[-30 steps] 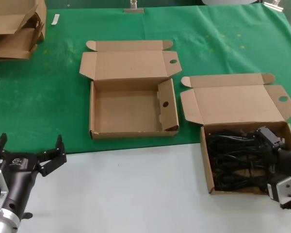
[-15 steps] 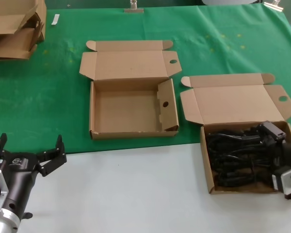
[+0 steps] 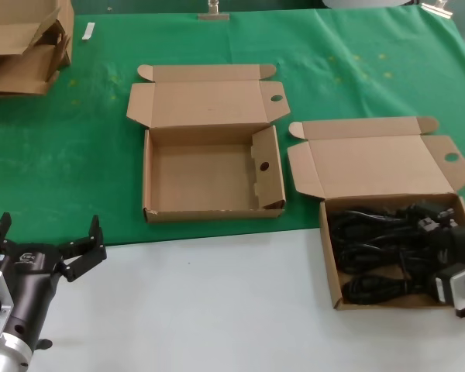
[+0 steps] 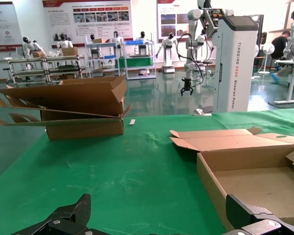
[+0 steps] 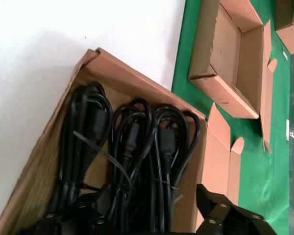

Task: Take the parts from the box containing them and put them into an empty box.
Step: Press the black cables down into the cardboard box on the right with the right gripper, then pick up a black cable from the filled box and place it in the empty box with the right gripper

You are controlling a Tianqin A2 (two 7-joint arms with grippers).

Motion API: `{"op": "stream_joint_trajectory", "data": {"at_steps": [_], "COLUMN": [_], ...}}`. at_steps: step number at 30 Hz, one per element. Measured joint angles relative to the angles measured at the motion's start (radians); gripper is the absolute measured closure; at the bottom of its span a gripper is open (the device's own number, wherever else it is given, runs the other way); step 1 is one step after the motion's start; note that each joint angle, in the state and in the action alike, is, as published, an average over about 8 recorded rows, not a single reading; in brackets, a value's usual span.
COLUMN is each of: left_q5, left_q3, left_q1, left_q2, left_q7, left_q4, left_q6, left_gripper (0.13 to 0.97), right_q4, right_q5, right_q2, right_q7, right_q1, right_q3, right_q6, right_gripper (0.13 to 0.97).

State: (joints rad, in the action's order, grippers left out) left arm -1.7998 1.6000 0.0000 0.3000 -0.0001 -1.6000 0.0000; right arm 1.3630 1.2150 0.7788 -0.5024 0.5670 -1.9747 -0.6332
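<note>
The parts (image 3: 380, 252) are black cable bundles lying side by side in the box containing them (image 3: 329, 256), at the right with its lid folded back. In the right wrist view the looped cables (image 5: 137, 147) fill that box (image 5: 54, 161). My right gripper (image 3: 443, 226) is at the box's right end, low over the cables. It is closing (image 5: 152, 218), one finger among the bundles and the other by the box wall. The empty box (image 3: 149, 180), with its holed inner flap, sits in the middle on the green cloth. My left gripper (image 3: 50, 232) waits open at the near left, holding nothing (image 4: 159, 227).
Open stacked cartons (image 3: 23, 46) lie at the far left corner and also show in the left wrist view (image 4: 78, 107). The empty box's wall (image 4: 210, 181) stands just beyond my left gripper's right finger. White tabletop (image 3: 217, 302) runs along the front, green cloth (image 3: 85, 170) behind it.
My right gripper has drawn back toward the right end of the cable box. The left arm and both boxes have not moved.
</note>
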Motion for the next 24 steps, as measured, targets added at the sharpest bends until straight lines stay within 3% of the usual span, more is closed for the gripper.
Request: {"op": "stream_joint_trajectory", "data": {"at_steps": [14,24], "left_q5": [0.000,0.000], "left_q3": [0.000,0.000], "left_q1": [0.000,0.000], "left_q2": [0.000,0.000], "left_q7": [0.000,0.000], "left_q4": [0.000,0.000], "left_q6": [0.000,0.000], "left_gripper": [0.132,0.132], "right_q4": [-0.035,-0.037], "right_q5": [-0.034,-0.048], "right_q2": [-0.049,-0.055], "right_q7": [0.004,0.022], "right_q1": [0.018,0.021], "right_q3": [-0.037,-0.038], "right_q6": [0.000,0.003], "right_gripper": [0.702,0.848]}}
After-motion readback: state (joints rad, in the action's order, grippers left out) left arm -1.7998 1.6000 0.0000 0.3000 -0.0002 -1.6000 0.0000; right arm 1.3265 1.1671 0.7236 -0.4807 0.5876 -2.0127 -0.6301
